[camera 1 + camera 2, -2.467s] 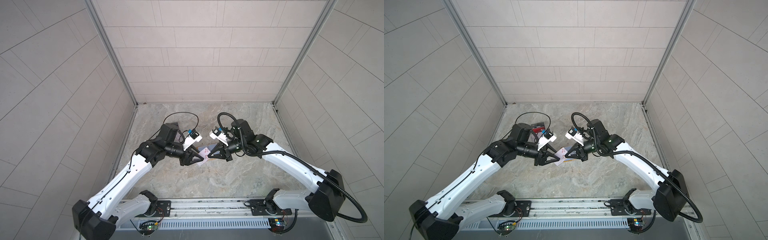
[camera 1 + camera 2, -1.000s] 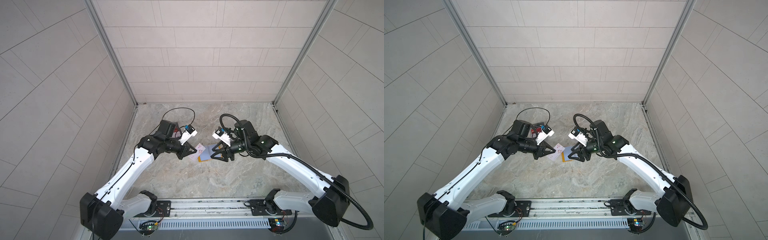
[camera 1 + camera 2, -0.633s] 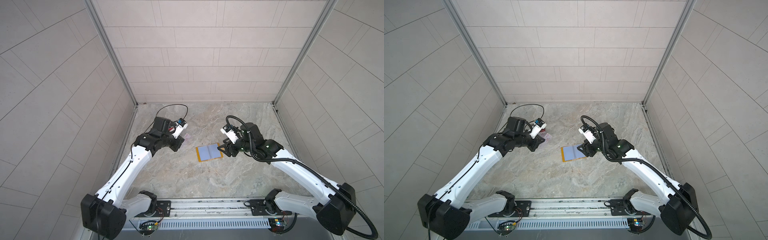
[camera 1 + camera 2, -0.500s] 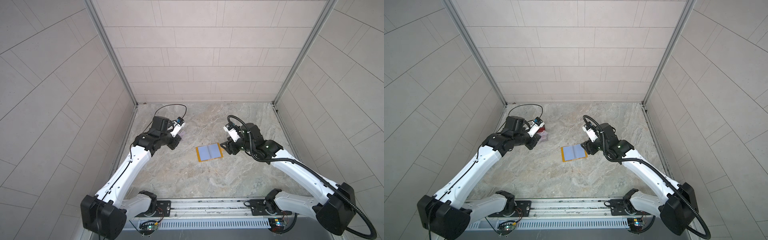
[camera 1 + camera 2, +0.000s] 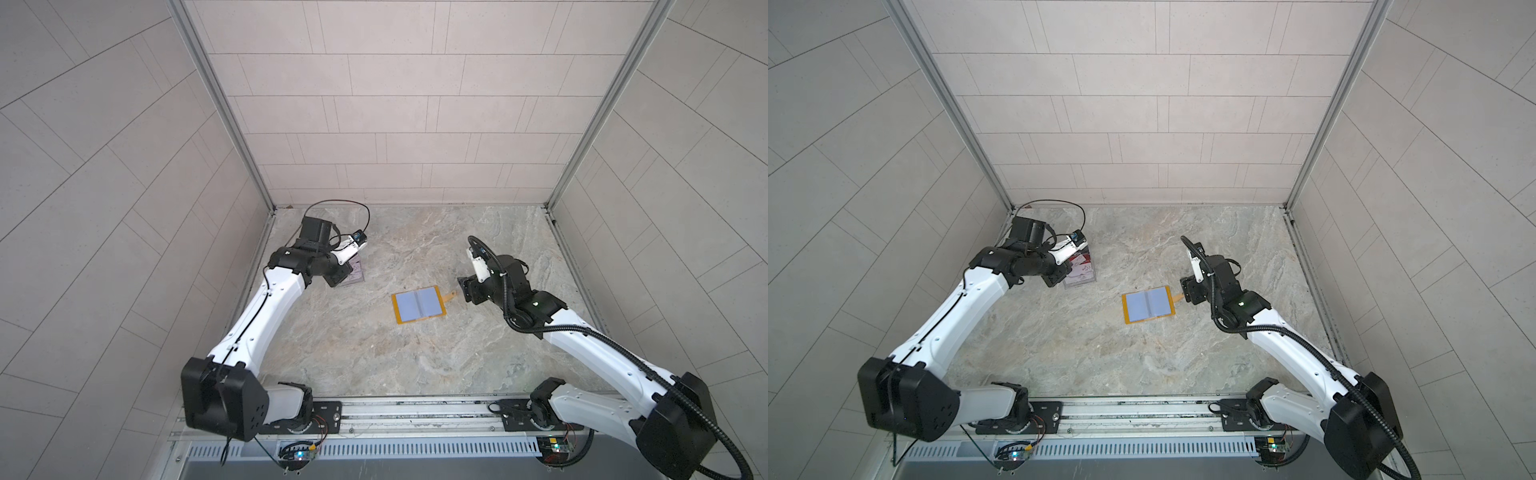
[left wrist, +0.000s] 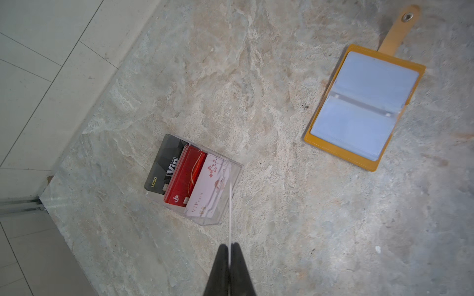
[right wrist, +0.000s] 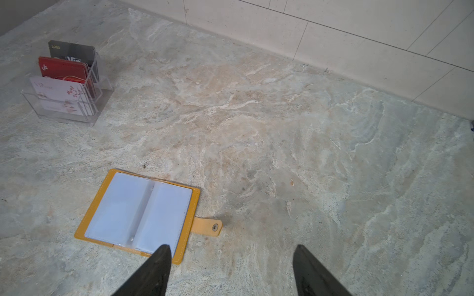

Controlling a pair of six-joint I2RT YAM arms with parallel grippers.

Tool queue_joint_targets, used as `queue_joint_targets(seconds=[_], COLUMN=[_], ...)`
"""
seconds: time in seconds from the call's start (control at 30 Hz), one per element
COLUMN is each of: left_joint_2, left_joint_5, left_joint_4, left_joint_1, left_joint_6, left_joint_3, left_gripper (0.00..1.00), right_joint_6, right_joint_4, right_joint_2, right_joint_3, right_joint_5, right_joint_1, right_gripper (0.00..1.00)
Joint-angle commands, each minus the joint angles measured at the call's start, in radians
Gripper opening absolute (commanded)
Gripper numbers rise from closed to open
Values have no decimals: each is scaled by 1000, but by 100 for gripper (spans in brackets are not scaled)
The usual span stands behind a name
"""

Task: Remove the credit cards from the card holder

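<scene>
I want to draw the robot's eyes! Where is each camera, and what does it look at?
Both top views: high above the arm bases, looking down at the table; both arms show.
Left wrist: on the left arm, looking down at clear stand and card holder; left gripper shut on a thin card.
Right wrist: on the right arm, facing the card holder; open right gripper shows.
Shared: both wrist views show card holder and clear stand.

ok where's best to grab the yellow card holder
Probably the snap tab: the card holder lies open and flat on the table, so its cover edges offer little to pinch, while the tab sticks out on the side facing the right pincer. Come in low from that side, one jaw slipping under the tab.
</scene>
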Motion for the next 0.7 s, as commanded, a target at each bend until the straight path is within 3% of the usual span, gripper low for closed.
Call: queue_joint_targets(seconds=[0.0, 0.2, 0.67], left_joint_2=[34, 138, 355], left_joint_5=[30, 61, 29], left_joint_4=[-69, -24, -74], left_joint_1=[18, 80, 83], left_joint_6=[175, 276, 436], left_joint_3=[30, 82, 204], left_gripper=[0, 0, 0], right_joint_6=[10, 32, 18], right_joint_4=[46, 77, 120], right_joint_2=[-42, -103, -167], right_joint_3=[-26, -85, -136], right_joint_5=[52, 89, 109], right_joint_1=[-6, -18, -40], right_gripper=[78, 78, 79])
